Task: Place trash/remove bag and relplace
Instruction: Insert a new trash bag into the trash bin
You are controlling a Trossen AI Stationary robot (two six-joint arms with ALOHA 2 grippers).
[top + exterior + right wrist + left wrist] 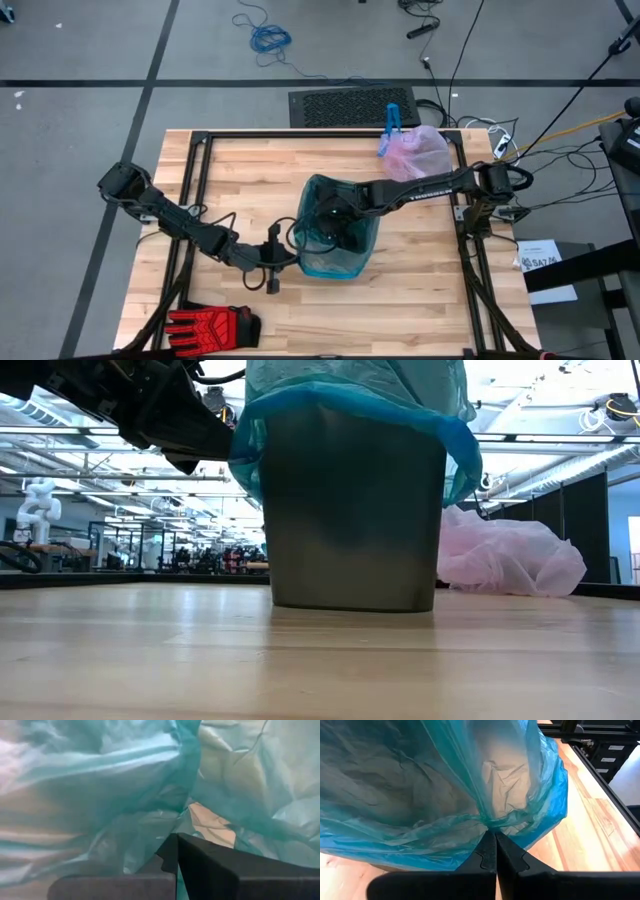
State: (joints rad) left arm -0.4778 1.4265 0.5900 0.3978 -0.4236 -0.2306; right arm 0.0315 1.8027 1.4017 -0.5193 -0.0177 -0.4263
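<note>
- Teal-green bag (335, 262) lines the bin (352, 530) at table centre, rim folded over the outside.
- Left gripper (495, 837) — clenched on the bag's rim at 9 o'clock.
- Right gripper (176, 840) — closed, down inside the bag.
- Pink bag (418, 152) lies at 1 o'clock of the bin, tied blue.

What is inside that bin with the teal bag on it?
The teal bag lines the bin, and the right end effector reaches inside. The bin's bottom is covered by plastic, so any contents are hidden.
</note>
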